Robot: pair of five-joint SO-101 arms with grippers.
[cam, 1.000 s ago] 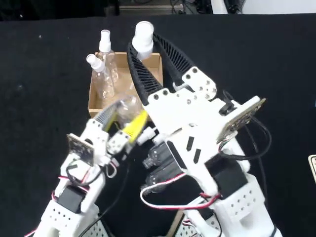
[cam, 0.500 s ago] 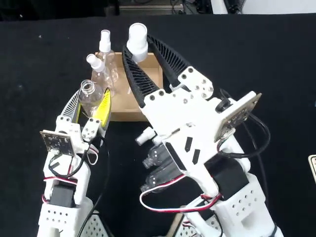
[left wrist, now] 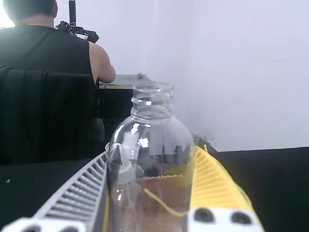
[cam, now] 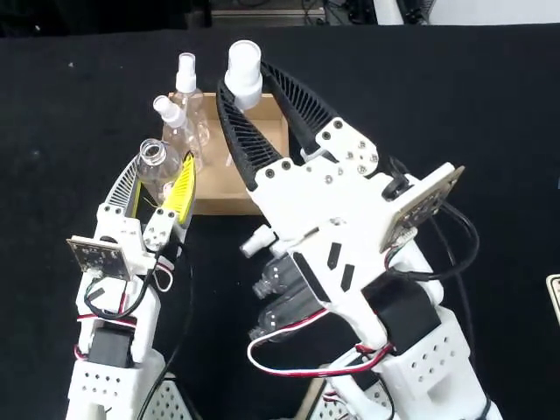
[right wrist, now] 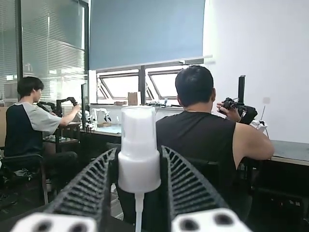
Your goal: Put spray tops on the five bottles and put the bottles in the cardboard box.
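Inside the brown cardboard box (cam: 219, 199) sat two capped clear bottles (cam: 181, 136); left gripper (cam: 164, 166) clamped an open-necked clear bottle (left wrist: 149, 159), right gripper (cam: 250, 80) pinched a white spray top (cam: 244, 63). Three to go, I reckon.

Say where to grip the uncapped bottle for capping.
Grip the uncapped bottle on its round body below the shoulder, from the side, as the left gripper does. It stands upright, and the threaded neck must be left free so the spray top in the right gripper can come down from above.
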